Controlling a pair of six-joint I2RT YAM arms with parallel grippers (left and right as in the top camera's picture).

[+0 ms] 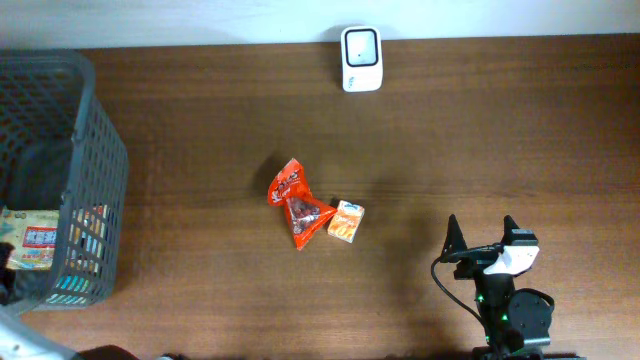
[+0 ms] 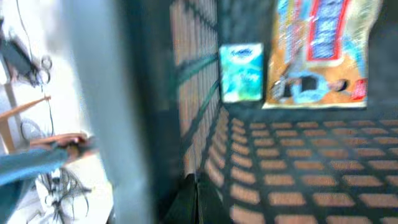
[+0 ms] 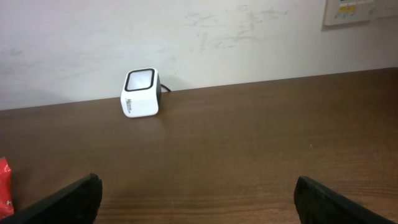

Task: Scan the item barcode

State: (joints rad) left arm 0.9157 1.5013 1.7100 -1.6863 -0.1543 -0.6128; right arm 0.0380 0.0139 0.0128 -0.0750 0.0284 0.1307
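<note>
A dark brown wooden table (image 1: 480, 130) with a fine lengthwise grain fills the overhead view. A pale, scuffed wall (image 3: 249, 43) rises behind its far edge, and a cream panel (image 3: 360, 11) shows at the upper right of the right wrist view.

A small white barcode scanner (image 1: 360, 58), a rounded cube with a black-framed window, stands at top centre against the wall. Near the middle of the table lies a crinkled, glossy red snack packet (image 1: 297, 205), and a small orange carton (image 1: 346, 221) touches its lower right edge.

A dark grey plastic basket (image 1: 100, 170) with a square lattice wall sits at the left edge. The left wrist view, which is blurred, looks inside it at a blue-green pack (image 2: 241, 71) and a shiny orange and blue bag (image 2: 320, 53) beside it.

The left gripper (image 2: 198, 190) shows at bottom centre of that view, its dark jaws pressed together; nothing can be made out between them. The right gripper (image 1: 485, 232) sits at the lower right, its black pointed jaws spread wide and empty, aimed towards the scanner.
</note>
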